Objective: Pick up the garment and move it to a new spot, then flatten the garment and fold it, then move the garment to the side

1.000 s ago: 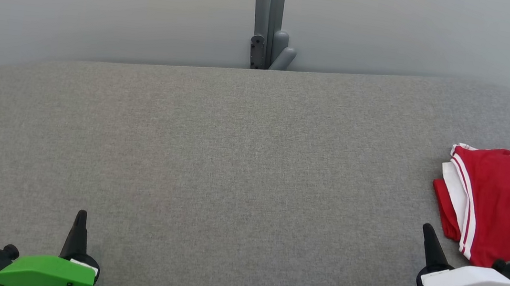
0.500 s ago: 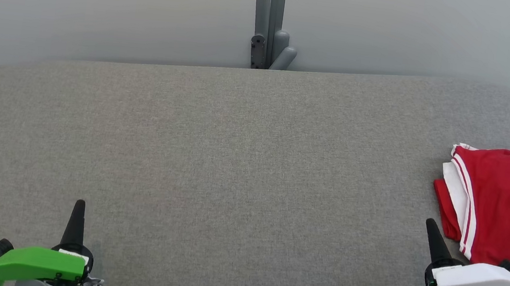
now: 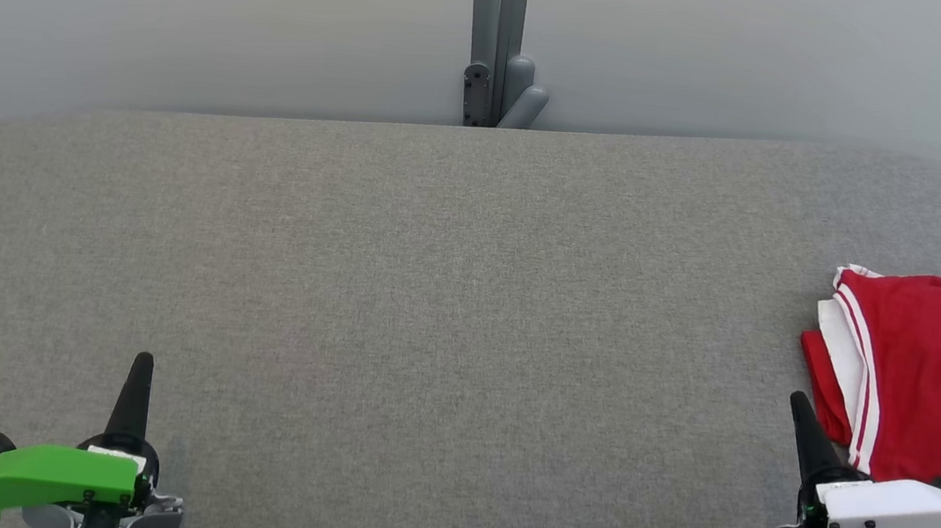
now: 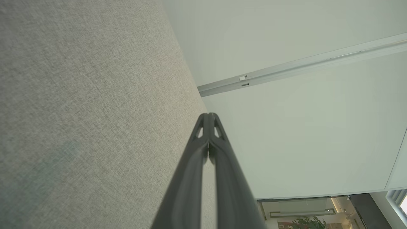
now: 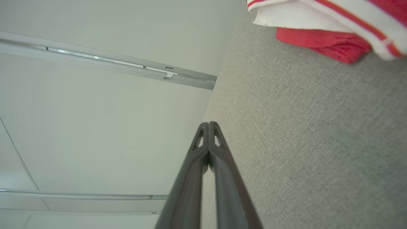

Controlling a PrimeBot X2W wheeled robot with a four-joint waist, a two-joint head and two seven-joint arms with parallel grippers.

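Garment (image 3: 928,369): red with white striped trim, folded into a compact stack, layered edges showing on its left side; lies at the right-hand margin of the surface (image 3: 449,297), partly cut off by the head view's edge; same garment (image 5: 321,47) at the top of the right wrist view, flat on the grey cloth. Unmoved over the last second; held by nothing

Right end effector (image 3: 795,398): just beside the garment's near-left corner, apart from it; fingertips (image 5: 205,125) pressed together with no gap, empty. Sits slightly higher in the head view and further right than a second ago

Left end effector (image 3: 143,358): well apart from the garment, at the lower left over bare surface; fingertips (image 4: 205,117) likewise closed on each other, carrying nothing. Sits slightly higher and further left than a second ago

Surface: grey woven covering, rounded far corners, bare across the middle

Beyond: pale wall (image 3: 199,3), grey post (image 3: 496,37) behind the far edge

Assessment: folding and the move to the side apparently done; small mirrored shifts of both arms read as settling to rest rather than a fresh approach; probably nothing left to handle
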